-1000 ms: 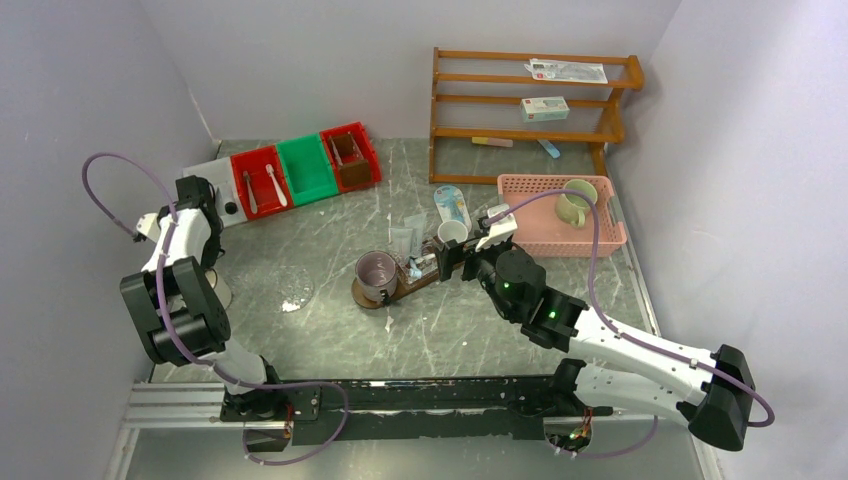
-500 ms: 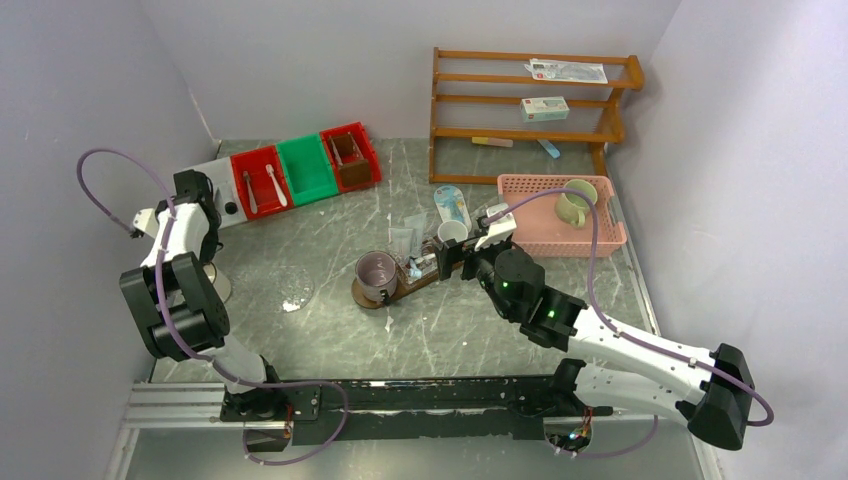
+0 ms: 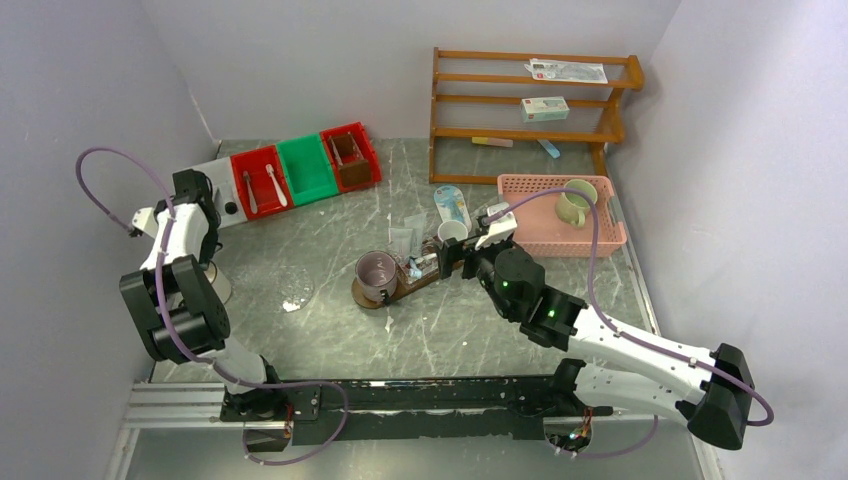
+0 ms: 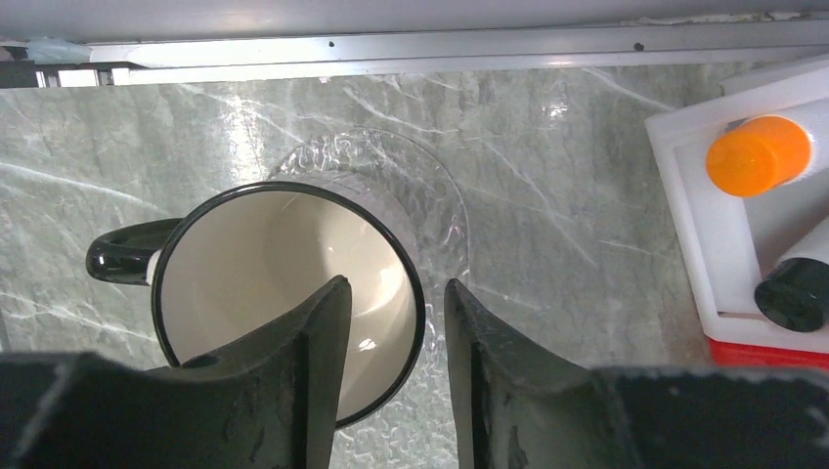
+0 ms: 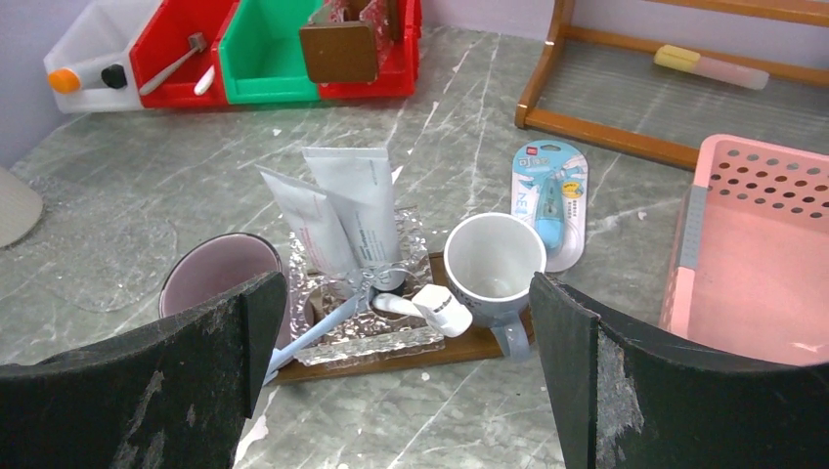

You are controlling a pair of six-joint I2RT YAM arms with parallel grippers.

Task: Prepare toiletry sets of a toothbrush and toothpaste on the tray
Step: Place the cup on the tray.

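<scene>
The dark wooden tray (image 3: 362, 295) (image 5: 459, 349) carries a purple mug (image 3: 377, 272) (image 5: 210, 278), a clear glass holder (image 5: 364, 327) with two white tubes (image 5: 342, 215) and a pale blue toothbrush (image 5: 323, 329), and a white mug (image 3: 452, 232) (image 5: 494, 259). My right gripper (image 3: 455, 258) (image 5: 406, 293) hovers wide open and empty just in front of the tray. My left gripper (image 4: 391, 293) is open over a cream mug with a black rim (image 4: 283, 293) at the far left. One finger is inside the mug and one outside, and the rim stands between them untouched.
The cream mug stands on a clear glass coaster (image 4: 430, 205). Another coaster (image 3: 295, 290) lies on the table. Red and green bins (image 3: 305, 168), a white bin (image 4: 704, 225), a wooden shelf (image 3: 530, 135), a pink basket (image 3: 520, 215) with a green mug (image 3: 577, 200), and a blue packet (image 3: 452, 205) stand around.
My left wrist has shifted slightly towards the back wall. The right arm and the things on the tray have barely moved.
</scene>
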